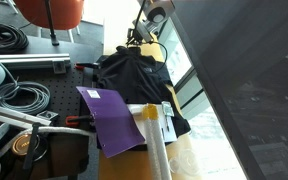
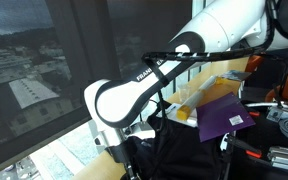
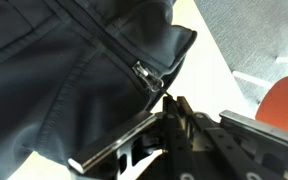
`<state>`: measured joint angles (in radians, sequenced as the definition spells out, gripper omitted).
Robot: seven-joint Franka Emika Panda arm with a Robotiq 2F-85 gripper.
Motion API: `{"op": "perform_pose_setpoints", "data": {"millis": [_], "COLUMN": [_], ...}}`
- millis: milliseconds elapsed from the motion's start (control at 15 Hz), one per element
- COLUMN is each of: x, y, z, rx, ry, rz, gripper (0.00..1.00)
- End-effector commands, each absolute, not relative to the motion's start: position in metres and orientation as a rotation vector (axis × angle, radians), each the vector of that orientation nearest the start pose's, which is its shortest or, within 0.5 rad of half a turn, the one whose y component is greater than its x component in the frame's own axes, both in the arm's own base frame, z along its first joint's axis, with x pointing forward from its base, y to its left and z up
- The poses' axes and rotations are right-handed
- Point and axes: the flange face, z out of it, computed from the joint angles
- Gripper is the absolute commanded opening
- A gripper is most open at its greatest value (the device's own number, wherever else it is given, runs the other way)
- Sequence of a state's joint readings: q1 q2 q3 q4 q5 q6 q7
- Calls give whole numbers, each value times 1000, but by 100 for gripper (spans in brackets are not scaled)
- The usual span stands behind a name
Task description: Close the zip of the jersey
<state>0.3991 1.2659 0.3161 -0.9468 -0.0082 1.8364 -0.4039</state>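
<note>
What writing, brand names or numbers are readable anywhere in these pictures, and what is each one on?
"FRAN": white letters on the robot arm, the rest cut off.
White label on the purple sheet: too small to read.
Jersey: no writing readable.

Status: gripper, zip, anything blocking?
Wrist view: gripper close beside zip pull, nearly shut. The zip runs across the black jersey. Only a thin dark cord between gripper and pull.

A rumpled black fabric jersey (image 1: 134,72) covers much of the pale tabletop (image 3: 216,60), with bare room beside its edge. A flat purple sheet (image 1: 112,118) and coiled black cables (image 1: 6,40) crowd one side. A dark window blind (image 1: 244,70) seems close along the other.
</note>
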Motion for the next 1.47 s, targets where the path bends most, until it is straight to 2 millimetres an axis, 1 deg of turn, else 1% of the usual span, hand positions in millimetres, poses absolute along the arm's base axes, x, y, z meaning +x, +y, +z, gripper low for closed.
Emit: {"op": "perform_pose_setpoints", "data": {"millis": [0,200,400,667,1000,1067,1133,1200,1400], "x": [608,610,605,592,590,591,592,594,600], "y": [425,411,393,372,351,344,338,330,303], "z": [90,98,94,86,85,84,84,85,91], "rx": [-2474,-2479,-2476,-2430,-2419,-2430,-2436,-2442,-2474], "ry": [-1282,-1299,-1360,-1438,-1474,-1475,-1471,-1463,-1436], "rz": [540,580,601,631,604,589,584,584,594], "gripper": [2,2,2,2,2,32,34,40,61]}}
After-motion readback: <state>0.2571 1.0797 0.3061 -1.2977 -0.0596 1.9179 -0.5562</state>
